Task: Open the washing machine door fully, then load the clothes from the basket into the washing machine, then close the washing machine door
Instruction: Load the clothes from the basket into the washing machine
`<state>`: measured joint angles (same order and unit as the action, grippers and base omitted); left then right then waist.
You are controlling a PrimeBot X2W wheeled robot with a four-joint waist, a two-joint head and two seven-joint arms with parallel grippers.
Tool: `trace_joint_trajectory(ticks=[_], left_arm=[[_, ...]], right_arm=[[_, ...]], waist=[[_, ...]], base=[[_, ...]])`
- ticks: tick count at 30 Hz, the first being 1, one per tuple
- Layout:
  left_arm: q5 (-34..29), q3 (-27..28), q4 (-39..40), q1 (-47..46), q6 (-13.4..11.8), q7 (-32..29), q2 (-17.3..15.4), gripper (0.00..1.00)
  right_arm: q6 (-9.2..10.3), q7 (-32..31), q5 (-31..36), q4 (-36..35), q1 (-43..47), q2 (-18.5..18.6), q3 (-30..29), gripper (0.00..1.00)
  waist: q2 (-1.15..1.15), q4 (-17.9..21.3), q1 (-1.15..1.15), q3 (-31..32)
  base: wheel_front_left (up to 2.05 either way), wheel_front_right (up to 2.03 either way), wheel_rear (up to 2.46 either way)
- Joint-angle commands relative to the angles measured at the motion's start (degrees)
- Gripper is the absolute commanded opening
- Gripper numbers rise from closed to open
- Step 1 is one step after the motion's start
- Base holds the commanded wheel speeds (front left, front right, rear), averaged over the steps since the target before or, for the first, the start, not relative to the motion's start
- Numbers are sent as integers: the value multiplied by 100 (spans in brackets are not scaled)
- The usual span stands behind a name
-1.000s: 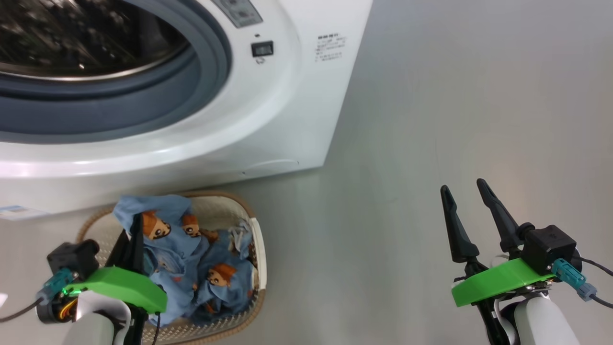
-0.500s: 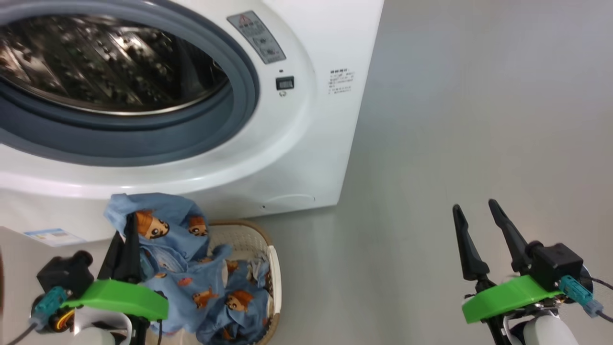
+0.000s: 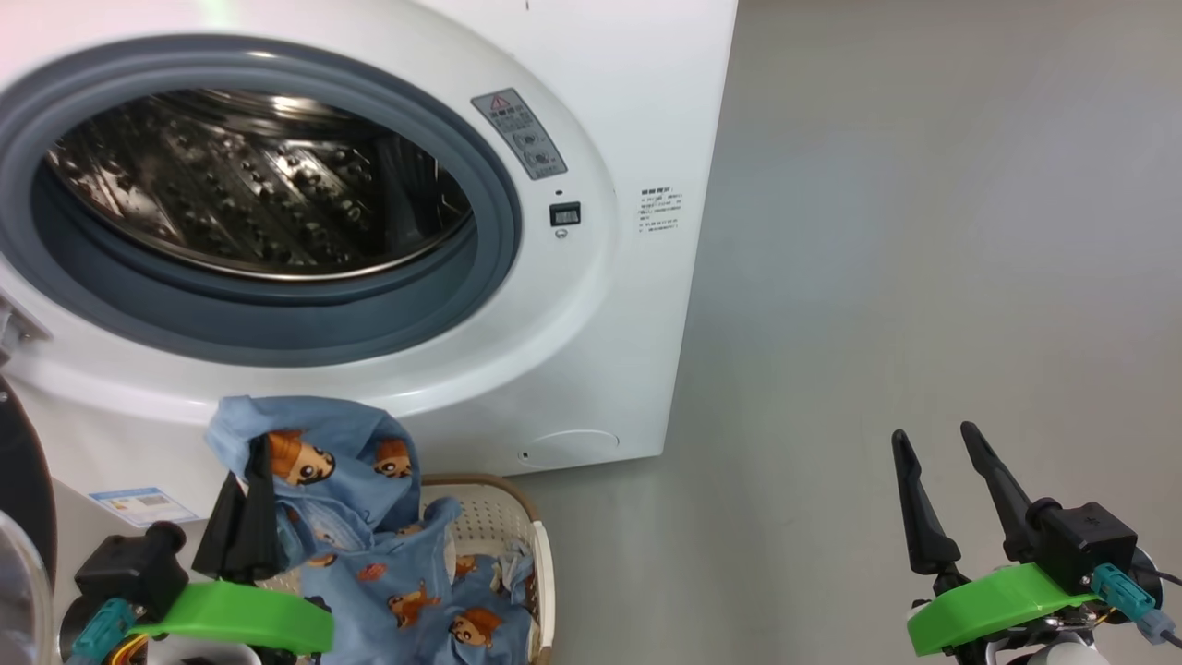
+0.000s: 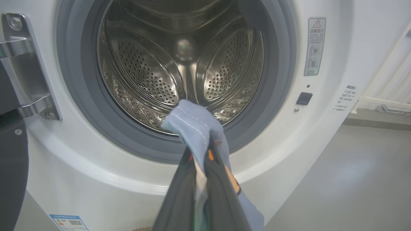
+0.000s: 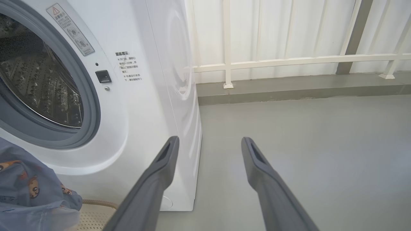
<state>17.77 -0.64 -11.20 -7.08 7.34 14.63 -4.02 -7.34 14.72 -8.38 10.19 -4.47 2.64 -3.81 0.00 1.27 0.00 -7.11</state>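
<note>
While the head camera has tilted up since a second ago, so that the washing machine [image 3: 591, 351] now shows nearly its whole opening, the left gripper [image 3: 260, 462] has also risen. Its fingers are pinched on a fold of the clothes [image 3: 360, 462], which now hang well above the basket [image 3: 540, 563] against the machine's lower front, their lower part trailing into it. The right gripper [image 3: 933, 432] hovers over the floor [image 3: 923, 231] at the near right, well apart from the machine, its fingers spread wide with nothing between them, as before.

The basket is cut off by the near edge and largely covered by fabric. Of the washing machine door [image 4: 11, 166], swung open to the left, only a dark sliver and its metal hinge [image 4: 29, 73] show. The left fingertips are lost in the cloth.

A grey sticker [image 3: 520, 134] right of the gasket [image 3: 277, 323] bears a red warning triangle. The Chinese text beside it and the print on the blue label [image 3: 138, 503] are too small to read.
</note>
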Motion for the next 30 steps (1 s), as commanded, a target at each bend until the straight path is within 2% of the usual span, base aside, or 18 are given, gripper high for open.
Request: trace_joint_trajectory(ticks=[1, 16, 30], left_arm=[[-94, 222, 237, -10, 14, 37, -60, 0], [-351, 449, 625, 540, 14, 37, 51, 0], [-398, 462, 618, 492, 14, 37, 90, 0]], right_arm=[[-14, 28, 95, -167, -28, 23, 115, 100], [-14, 28, 143, -203, 271, 23, 57, 100], [-14, 28, 124, -281, 311, 23, 65, 100]], waist=[[0, -23, 0, 87], [0, 101, 0, 519], [0, 123, 0, 278]], base=[[0, 0, 0], [0, 0, 0], [0, 0, 0]])
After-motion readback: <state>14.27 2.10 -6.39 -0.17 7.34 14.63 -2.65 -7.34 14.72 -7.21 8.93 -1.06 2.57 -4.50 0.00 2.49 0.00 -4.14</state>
